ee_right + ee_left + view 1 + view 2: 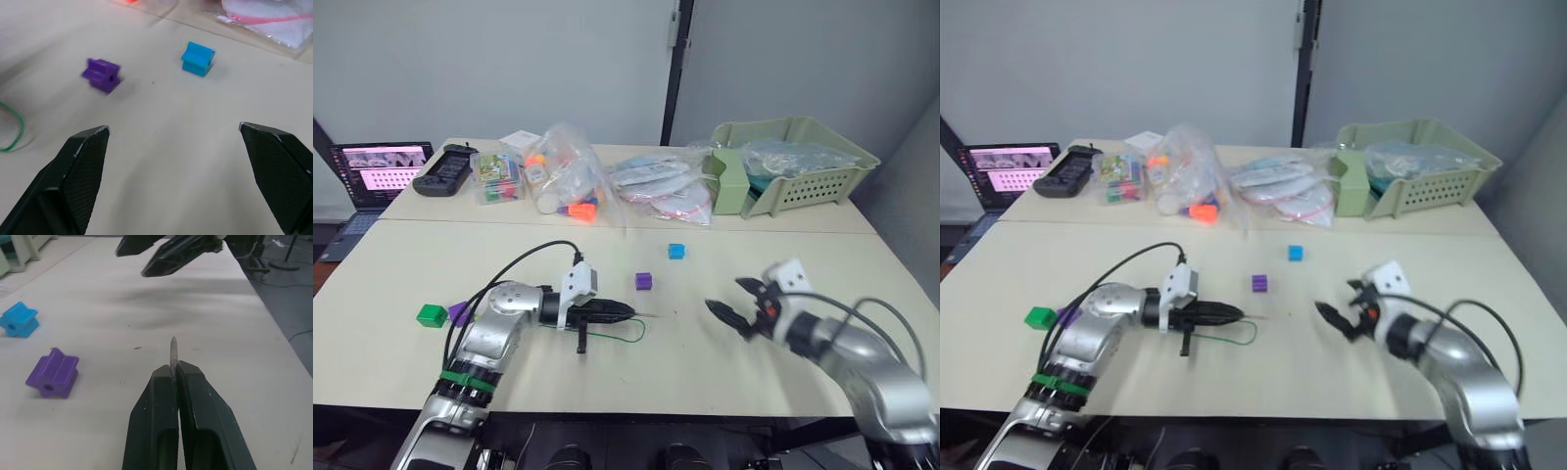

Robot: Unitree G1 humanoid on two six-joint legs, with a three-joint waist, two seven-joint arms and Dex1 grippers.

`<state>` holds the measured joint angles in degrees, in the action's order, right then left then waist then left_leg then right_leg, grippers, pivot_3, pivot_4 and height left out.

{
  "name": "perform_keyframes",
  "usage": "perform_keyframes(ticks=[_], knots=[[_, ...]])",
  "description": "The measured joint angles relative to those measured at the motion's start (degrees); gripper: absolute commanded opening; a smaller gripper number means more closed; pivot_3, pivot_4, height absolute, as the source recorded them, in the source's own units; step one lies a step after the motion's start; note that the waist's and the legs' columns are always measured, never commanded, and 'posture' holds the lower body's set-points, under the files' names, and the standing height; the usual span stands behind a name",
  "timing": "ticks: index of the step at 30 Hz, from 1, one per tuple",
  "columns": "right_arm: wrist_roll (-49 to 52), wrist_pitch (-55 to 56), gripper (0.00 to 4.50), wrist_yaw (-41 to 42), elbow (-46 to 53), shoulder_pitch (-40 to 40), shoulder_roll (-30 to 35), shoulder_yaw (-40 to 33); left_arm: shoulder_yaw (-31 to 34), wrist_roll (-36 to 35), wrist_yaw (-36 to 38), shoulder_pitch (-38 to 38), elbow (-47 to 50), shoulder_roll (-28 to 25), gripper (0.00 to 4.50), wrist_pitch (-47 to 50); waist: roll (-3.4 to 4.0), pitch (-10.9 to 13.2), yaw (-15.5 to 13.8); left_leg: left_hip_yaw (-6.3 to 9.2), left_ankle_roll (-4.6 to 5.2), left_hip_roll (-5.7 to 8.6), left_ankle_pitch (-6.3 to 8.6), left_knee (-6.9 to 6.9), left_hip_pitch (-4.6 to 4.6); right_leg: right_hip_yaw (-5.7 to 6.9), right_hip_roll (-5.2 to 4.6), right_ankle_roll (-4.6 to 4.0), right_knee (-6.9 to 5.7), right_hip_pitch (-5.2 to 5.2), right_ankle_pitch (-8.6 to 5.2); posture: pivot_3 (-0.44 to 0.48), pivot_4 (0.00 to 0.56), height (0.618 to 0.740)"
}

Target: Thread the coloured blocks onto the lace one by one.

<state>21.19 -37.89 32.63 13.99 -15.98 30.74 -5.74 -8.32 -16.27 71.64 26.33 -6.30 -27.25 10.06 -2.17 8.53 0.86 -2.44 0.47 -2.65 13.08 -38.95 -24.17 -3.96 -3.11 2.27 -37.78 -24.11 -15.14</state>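
No writing is legible anywhere. The left pincer point(174, 374) is clenched on the lace's grey tip point(172, 351); the right pincer point(173, 134) is spread wide above the counter point(607, 382), grasping nothing.

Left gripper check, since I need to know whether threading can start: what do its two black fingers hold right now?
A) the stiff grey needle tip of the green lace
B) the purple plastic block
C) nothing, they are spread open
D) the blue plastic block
A: the left gripper is shut on the stiff grey needle tip of the green lace, which pokes out past its fingers.
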Motion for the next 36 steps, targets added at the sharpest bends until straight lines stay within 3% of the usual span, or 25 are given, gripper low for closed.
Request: perform_keyframes(ticks=[11,17,29,36], knots=[[-7.6,8.4,4.48,-9.0,-27.9,-19.0,-13.3,4.4,2.5,-1.9,-6.1,-5.6,8.4,-2.0,0.0,3.4,0.01,0.0,0.0,-0.05,0.0,0.04,0.0,0.02,0.0,0.03,-0.11,-0.01,-0.18,-0.07,0.01,0.0,0.15,0.732],[-10.4,15.9,4.48,-11.4,-44.5,-25.7,-15.7,4.2,2.8,-2.1,-8.1,-7.0,10.3,-2.7,0.0,4.4,0.03,0.0,0.2,-0.06,0.0,0.02,0.0,0.07,0.01,0.03,-0.1,-0.04,-0.22,-0.1,0.02,0.0,0.15,0.732],[-12.0,25.4,4.48,-11.5,-62.9,-34.2,-18.8,3.6,3.1,-2.1,-9.8,-8.4,12.2,-4.0,0.0,5.1,0.06,0.0,0.9,-0.03,-0.01,0.01,0.0,0.13,0.03,0.05,-0.12,-0.06,-0.26,-0.12,0.04,0.0,0.15,0.732],[-12.0,27.8,2.25,-13.7,-68.1,-37.2,-20.3,2.4,3.1,-2.1,-10.1,-8.4,12.1,-4.0,0.0,5.0,0.06,0.0,1.5,0.0,-0.01,0.01,0.0,0.2,0.03,0.06,-0.12,-0.08,-0.27,-0.13,0.05,0.0,0.15,0.732]])
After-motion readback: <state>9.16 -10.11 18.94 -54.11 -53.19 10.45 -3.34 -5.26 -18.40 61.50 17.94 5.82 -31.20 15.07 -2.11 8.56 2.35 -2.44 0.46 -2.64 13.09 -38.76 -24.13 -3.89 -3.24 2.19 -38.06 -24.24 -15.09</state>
